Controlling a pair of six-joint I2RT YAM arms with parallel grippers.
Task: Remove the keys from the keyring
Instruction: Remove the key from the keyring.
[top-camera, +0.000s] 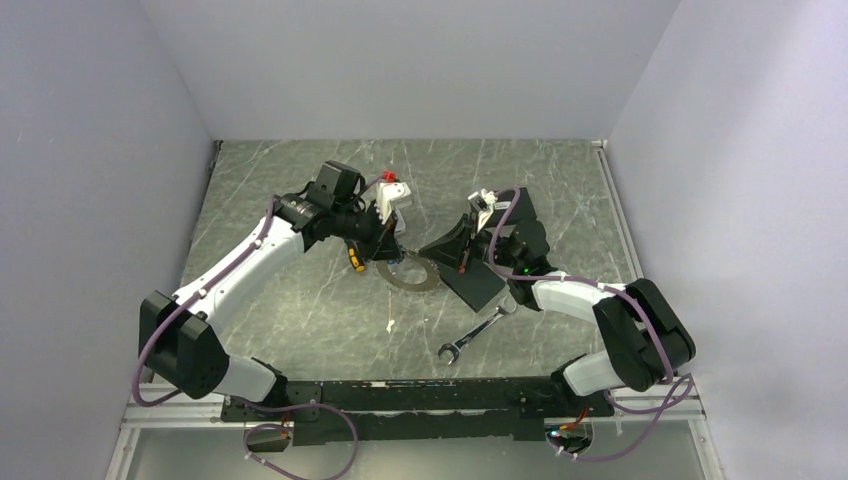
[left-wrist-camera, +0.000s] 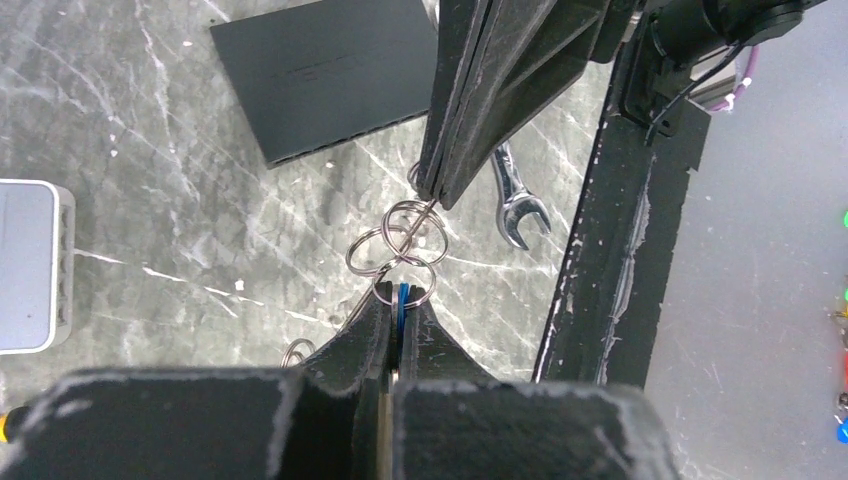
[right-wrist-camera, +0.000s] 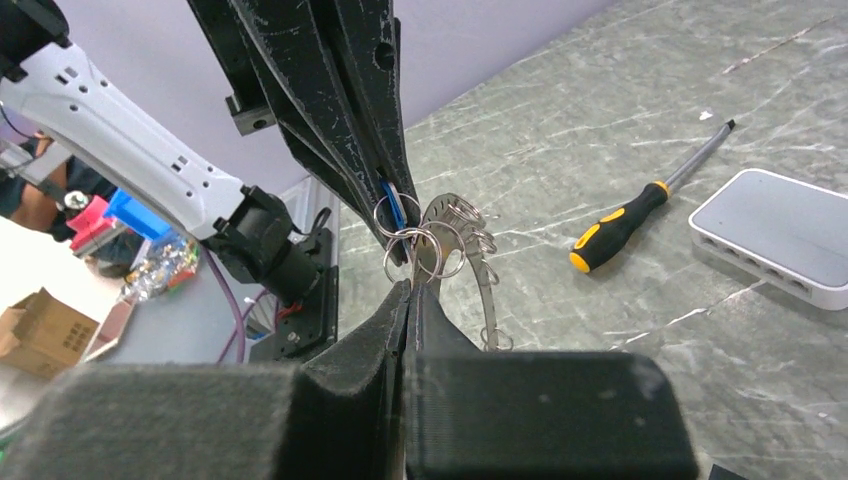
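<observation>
The keyring (top-camera: 412, 273), a grey toothed disc rimmed with small rings, sits between my two grippers. In the right wrist view it hangs as a curved band (right-wrist-camera: 487, 285) with small split rings (right-wrist-camera: 420, 250) at its top. My left gripper (left-wrist-camera: 400, 292) is shut on the blue tagged piece (left-wrist-camera: 402, 297), which carries a small ring. My right gripper (right-wrist-camera: 412, 285) is shut on the edge of the disc. The two grippers' tips face each other, a ring's width apart. In the top view the left gripper (top-camera: 388, 247) and the right gripper (top-camera: 452, 252) flank the disc.
A silver wrench (top-camera: 478, 331) lies near the front, right of centre. A black flat rectangle (top-camera: 482, 285) lies under the right gripper. A yellow-and-black screwdriver (right-wrist-camera: 622, 225) and a white box (right-wrist-camera: 780, 235) lie beyond the left gripper. A black rail (left-wrist-camera: 610, 220) runs along the near edge.
</observation>
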